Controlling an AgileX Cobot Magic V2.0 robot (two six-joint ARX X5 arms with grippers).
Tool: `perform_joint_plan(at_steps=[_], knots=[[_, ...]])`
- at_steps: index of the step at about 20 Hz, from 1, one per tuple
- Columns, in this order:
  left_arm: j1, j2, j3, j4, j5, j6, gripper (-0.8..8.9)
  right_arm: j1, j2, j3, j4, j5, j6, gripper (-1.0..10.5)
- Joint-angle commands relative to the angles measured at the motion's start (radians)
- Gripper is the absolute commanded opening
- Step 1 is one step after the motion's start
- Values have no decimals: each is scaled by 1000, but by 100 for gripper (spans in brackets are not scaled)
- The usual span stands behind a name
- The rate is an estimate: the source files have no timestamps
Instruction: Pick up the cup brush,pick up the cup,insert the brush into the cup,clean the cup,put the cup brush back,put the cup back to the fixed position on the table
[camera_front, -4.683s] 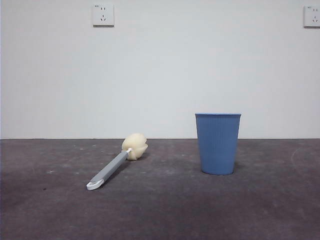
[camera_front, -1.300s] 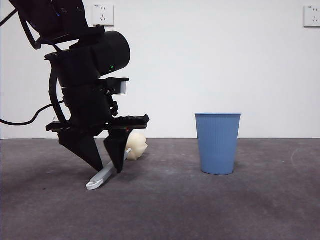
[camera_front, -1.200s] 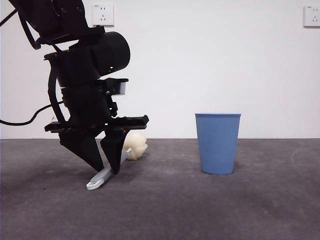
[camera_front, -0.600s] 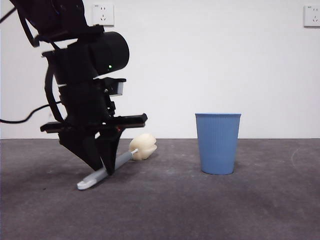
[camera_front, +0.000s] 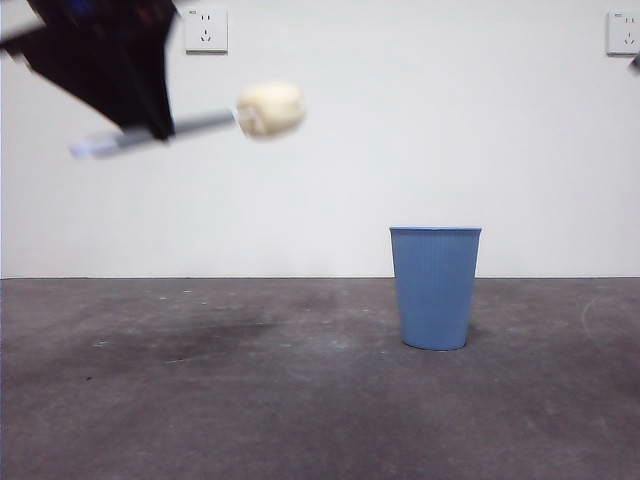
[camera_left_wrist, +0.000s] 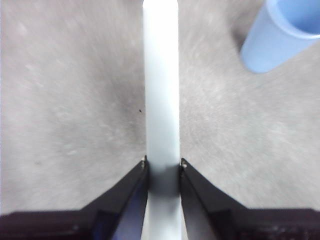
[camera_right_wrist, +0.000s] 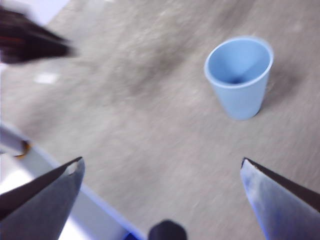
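My left gripper (camera_front: 140, 125) is shut on the grey handle of the cup brush (camera_front: 205, 124) and holds it level, high above the table at the upper left of the front view. The cream sponge head (camera_front: 270, 108) points toward the cup's side. In the left wrist view the handle (camera_left_wrist: 161, 90) runs straight out from between the shut jaws of the left gripper (camera_left_wrist: 163, 167). The blue ribbed cup (camera_front: 435, 287) stands upright on the dark grey table (camera_front: 250, 400), right of centre. It also shows in the left wrist view (camera_left_wrist: 280, 35) and the right wrist view (camera_right_wrist: 240, 75). My right gripper (camera_right_wrist: 162, 172) is open, high above the table, well short of the cup.
A white wall with two sockets (camera_front: 206, 30) stands behind the table. A pale edge strip (camera_right_wrist: 60, 200) shows below the right gripper in the right wrist view. The other arm shows as a dark blur (camera_right_wrist: 30, 42) far off in that view.
My left gripper has risen fast from table level to the upper left with the brush in it. The brush has left the table and now lies level. The cup has not moved.
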Motion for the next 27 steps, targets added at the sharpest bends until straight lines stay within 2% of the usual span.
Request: perform_joint_plan(at_steps=[1,5,10,19,27], knots=[[-4,-85,-1,-48,-3,34,-8,56,25,-120,143,60,44,595],[-4,-192,-1,-138,-7,52,-8,156,47,-294,420,210,103,595],[-4,-234,-1,-198,-6,51,-8,222,186,-351,662,343,94,594],[-4,-234,-1,-265,-6,51,-8,220,573,-351,1098,367,88,595],[-4,-234,-1,-272,-5,45,-8,172,800,-351,1385,367,87,595]])
